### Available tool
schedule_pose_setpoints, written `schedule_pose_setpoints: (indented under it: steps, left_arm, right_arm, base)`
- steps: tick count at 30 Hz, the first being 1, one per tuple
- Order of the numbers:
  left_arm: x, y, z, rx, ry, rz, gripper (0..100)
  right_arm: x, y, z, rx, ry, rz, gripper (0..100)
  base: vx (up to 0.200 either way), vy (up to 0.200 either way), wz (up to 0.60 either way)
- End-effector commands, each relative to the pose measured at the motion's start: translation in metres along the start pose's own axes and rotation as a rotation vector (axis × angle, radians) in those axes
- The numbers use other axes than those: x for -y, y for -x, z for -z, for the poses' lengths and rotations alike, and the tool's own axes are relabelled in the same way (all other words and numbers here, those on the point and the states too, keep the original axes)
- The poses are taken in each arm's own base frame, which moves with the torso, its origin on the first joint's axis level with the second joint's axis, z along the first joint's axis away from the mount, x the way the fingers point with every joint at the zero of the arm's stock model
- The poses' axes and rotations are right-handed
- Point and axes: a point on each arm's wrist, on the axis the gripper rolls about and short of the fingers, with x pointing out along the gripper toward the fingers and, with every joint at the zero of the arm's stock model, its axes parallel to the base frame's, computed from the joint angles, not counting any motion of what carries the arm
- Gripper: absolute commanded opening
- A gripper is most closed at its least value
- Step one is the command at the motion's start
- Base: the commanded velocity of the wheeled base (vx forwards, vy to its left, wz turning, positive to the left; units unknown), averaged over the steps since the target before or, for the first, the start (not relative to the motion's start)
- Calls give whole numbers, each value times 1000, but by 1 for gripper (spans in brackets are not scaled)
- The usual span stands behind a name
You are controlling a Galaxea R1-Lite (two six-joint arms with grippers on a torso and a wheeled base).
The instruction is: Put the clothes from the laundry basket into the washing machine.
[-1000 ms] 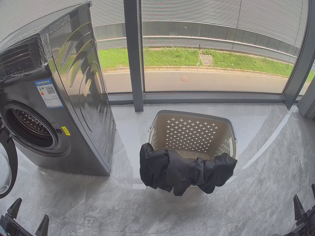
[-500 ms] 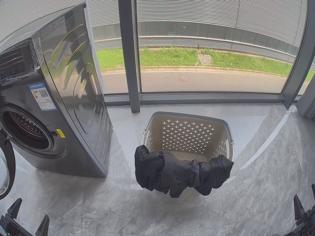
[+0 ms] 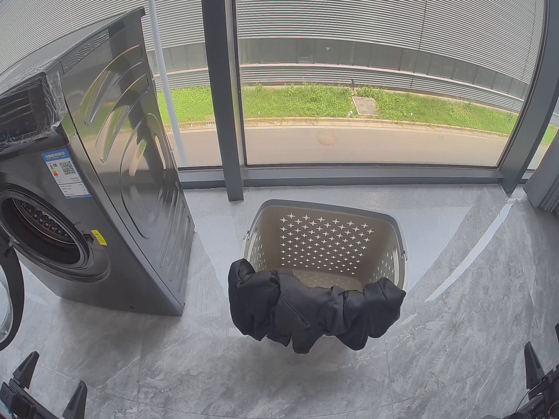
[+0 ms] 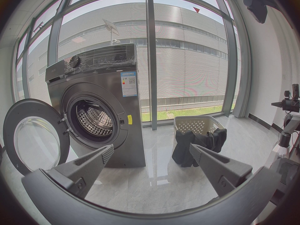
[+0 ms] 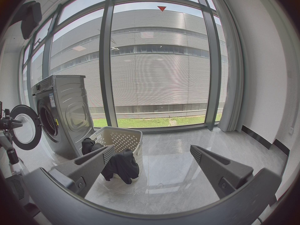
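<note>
One black garment (image 3: pixel 314 312) hangs bunched over the near rim of the cream laundry basket (image 3: pixel 326 206), which stands on the grey marbled floor (image 3: pixel 466 298) by the window (image 3: pixel 372 88), right of the washing machine (image 3: pixel 134 164). The machine's round door (image 4: pixel 34 135) stands open at the near left. Both the left tool (image 4: pixel 150 148) and the right tool (image 5: pixel 150 149) sit released, jaws spread, low at the near corners, well apart from the basket.

Grey marble floor (image 3: pixel 303 379); tall window (image 3: pixel 372 71); grass strip (image 3: pixel 326 101) outside
</note>
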Motion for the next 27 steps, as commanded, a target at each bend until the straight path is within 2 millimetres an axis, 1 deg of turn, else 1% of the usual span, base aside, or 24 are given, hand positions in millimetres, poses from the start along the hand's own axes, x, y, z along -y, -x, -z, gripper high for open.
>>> schedule_pose_setpoints:
  steps: [1,2,3,4,5,7,13,15,16,17,19,27]
  left_arm:
    - [0,0,5,-1,0,1,100]
    - [0,0,5,-1,0,1,100]
    - [0,0,5,-1,0,0,100]
    - [0,0,5,-1,0,1,100]
    - [0,0,5,-1,0,0,100]
    - [0,0,5,-1,0,0,100]
    - [0,0,5,-1,0,0,100]
    - [0,0,5,-1,0,0,100]
    - [0,0,5,-1,0,0,100]
    - [0,0,5,-1,0,1,100]
    - [0,0,5,-1,3,1,100]
    - [0,0,5,-1,6,6,100]
  right_arm:
    - [-1,16,-45,175,1,-42,100]
    - [-2,16,-54,154,3,-74,100]
    - [-2,16,-55,143,4,-86,100]
    - [-4,11,-62,72,5,-177,100]
    - [-5,6,-64,19,2,-236,100]
    - [-8,-8,-66,-78,-7,-313,100]
    - [-13,-49,-69,-325,-41,-439,100]
    - [-14,-65,-71,-357,-39,-458,100]
    - [-15,-69,-72,-361,-38,-463,100]
    - [-17,-82,-71,-379,-32,-479,100]
    - [-19,-95,-70,-400,-30,-489,100]
    - [-29,-126,-65,-501,-44,-534,100]
  base:
    - [0,0,0]
    - [0,0,0]
    - [0,0,0]
    - [0,0,0]
    - [0,0,0]
    - [0,0,0]
    - [0,0,0]
    - [0,0,0]
    - [0,0,0]
    - [0,0,0]
    - [0,0,0]
    - [0,0,0]
